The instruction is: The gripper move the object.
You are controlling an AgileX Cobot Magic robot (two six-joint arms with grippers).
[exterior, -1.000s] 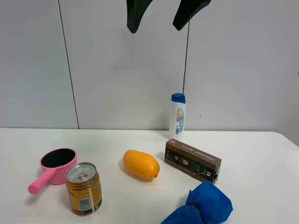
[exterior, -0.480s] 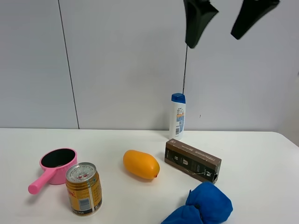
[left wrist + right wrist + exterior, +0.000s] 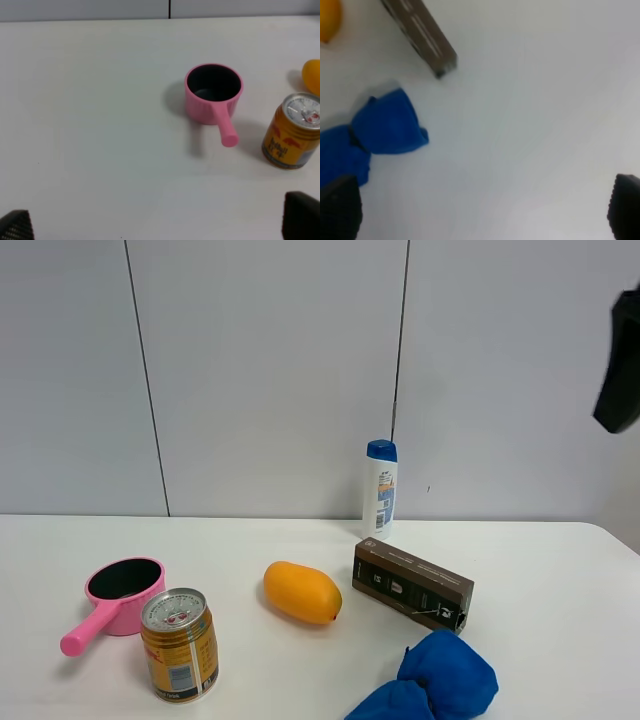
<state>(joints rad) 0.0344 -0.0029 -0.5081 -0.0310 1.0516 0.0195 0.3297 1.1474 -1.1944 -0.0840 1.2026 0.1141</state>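
The orange-yellow mango (image 3: 302, 592) lies on the white table (image 3: 560, 570) near the middle, between the gold can and the brown box. It shows at the edge of the left wrist view (image 3: 312, 75) and of the right wrist view (image 3: 327, 20). My right gripper (image 3: 482, 207) is open and empty, high above the table's right side. Only one of its black fingers (image 3: 622, 360) shows in the exterior view, at the right edge. My left gripper (image 3: 160, 225) is open and empty, off the pink cup's side; it is out of the exterior view.
A pink cup with a handle (image 3: 115, 598) and a gold drink can (image 3: 180, 643) stand at the left. A brown box (image 3: 412, 584), a white bottle with a blue cap (image 3: 379, 488) and a blue cloth lump (image 3: 430, 682) are at the right.
The right gripper has swung from the top middle to the far right edge and a little lower. Nothing on the table has moved.
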